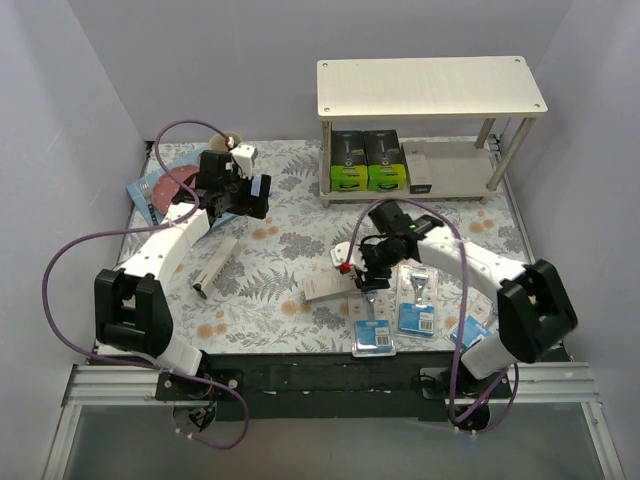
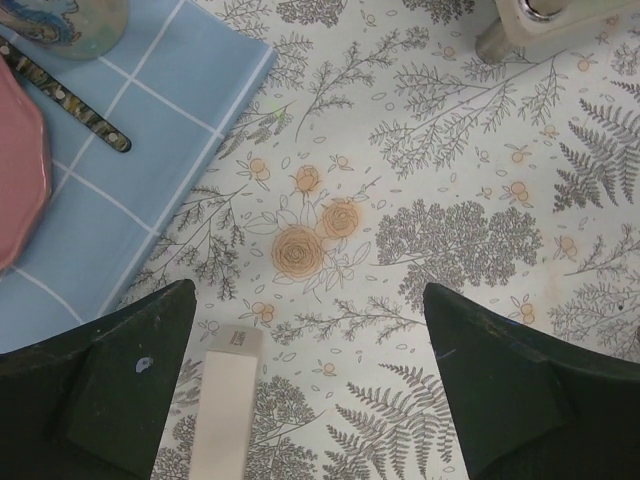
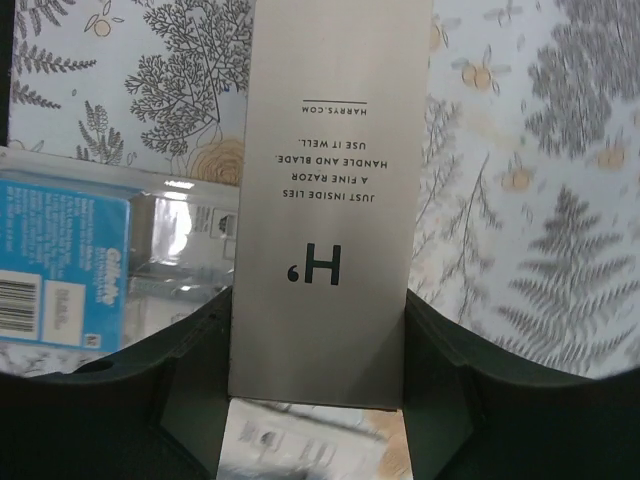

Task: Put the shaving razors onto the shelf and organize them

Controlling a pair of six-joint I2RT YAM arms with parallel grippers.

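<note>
The shelf [image 1: 430, 85] stands at the back right. Two black-and-green razor boxes [image 1: 366, 161] and a white box [image 1: 420, 168] sit on its lower board. My right gripper [image 1: 362, 275] is shut on a slim white Harry's box [image 3: 325, 200], low over the table, with a finger pressed on each long side. A blue blister pack [image 3: 100, 270] lies beside it. My left gripper [image 1: 240, 195] is open and empty above the floral cloth. Another white Harry's box [image 1: 215, 265] lies below it, seen by the left finger in the left wrist view [image 2: 222, 410].
Three blue blister packs [image 1: 374, 335] [image 1: 417, 302] [image 1: 470, 330] lie near the front right. A blue cloth [image 2: 130, 150] with a pink plate [image 2: 15, 170] and a mug [image 2: 70, 20] is at the back left. A shelf leg [image 2: 520, 25] shows in the left wrist view.
</note>
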